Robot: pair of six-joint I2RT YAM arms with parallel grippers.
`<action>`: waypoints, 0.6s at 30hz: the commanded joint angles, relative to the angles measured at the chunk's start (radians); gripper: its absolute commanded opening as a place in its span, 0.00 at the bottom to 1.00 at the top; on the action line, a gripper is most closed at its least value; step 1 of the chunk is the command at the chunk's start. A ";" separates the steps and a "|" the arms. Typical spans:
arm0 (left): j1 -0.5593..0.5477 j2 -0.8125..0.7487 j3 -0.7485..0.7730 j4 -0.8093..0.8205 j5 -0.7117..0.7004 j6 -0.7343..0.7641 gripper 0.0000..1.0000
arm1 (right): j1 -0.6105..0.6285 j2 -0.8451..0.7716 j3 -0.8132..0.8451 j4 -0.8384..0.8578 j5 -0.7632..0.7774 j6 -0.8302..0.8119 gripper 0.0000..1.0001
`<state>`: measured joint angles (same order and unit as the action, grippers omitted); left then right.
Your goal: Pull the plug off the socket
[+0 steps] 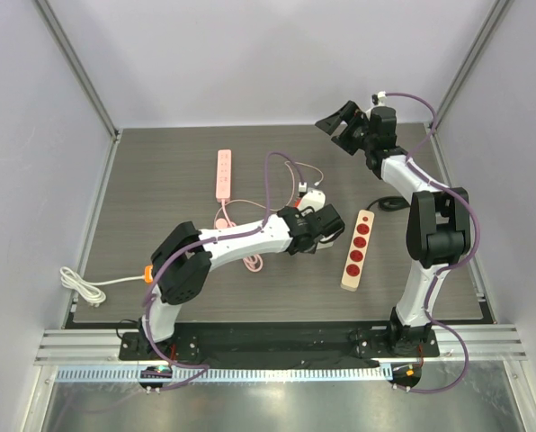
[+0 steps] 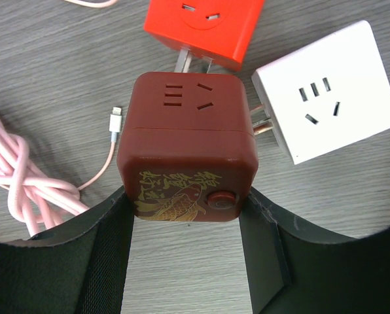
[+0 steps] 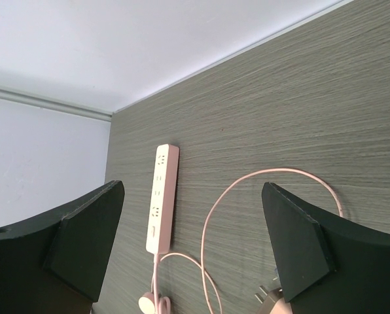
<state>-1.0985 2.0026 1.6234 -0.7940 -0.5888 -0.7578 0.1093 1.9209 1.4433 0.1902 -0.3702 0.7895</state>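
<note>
Fingers on the left (image 2: 110, 261) clamp the maroon cube (image 2: 185, 131) — red cube (image 2: 205, 26) and white cube (image 2: 326, 91) plugged into it; right fingers (image 3: 84, 242) apart.

You had a pink power strip (image 1: 223, 175) lying lengthwise toward the back of the grey wood-grain table (image 1: 160, 180), with its pink cord (image 2: 15, 173) gathered in a loose knot. A thin pink lead ended in a white connector (image 2: 115, 121) flat on the tabletop. To the right lay a wooden strip (image 1: 358, 249) with four red sockets. A white cable (image 1: 81, 284) sat bunched at the left edge.
</note>
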 commanded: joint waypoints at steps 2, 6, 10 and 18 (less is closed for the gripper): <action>0.000 -0.012 0.003 0.047 0.018 -0.025 0.04 | -0.002 -0.025 0.006 0.054 -0.018 0.004 0.93; 0.002 0.015 0.001 0.059 0.038 -0.017 0.09 | -0.002 -0.022 0.005 0.060 -0.019 0.011 0.93; 0.006 0.030 0.004 0.065 0.063 -0.009 0.13 | 0.000 -0.016 0.003 0.071 -0.032 0.022 0.93; 0.014 0.045 0.010 0.079 0.103 0.008 0.39 | 0.000 -0.020 0.005 0.060 -0.032 0.014 0.93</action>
<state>-1.0908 2.0514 1.6207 -0.7525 -0.4866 -0.7536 0.1093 1.9213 1.4429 0.2096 -0.3889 0.8047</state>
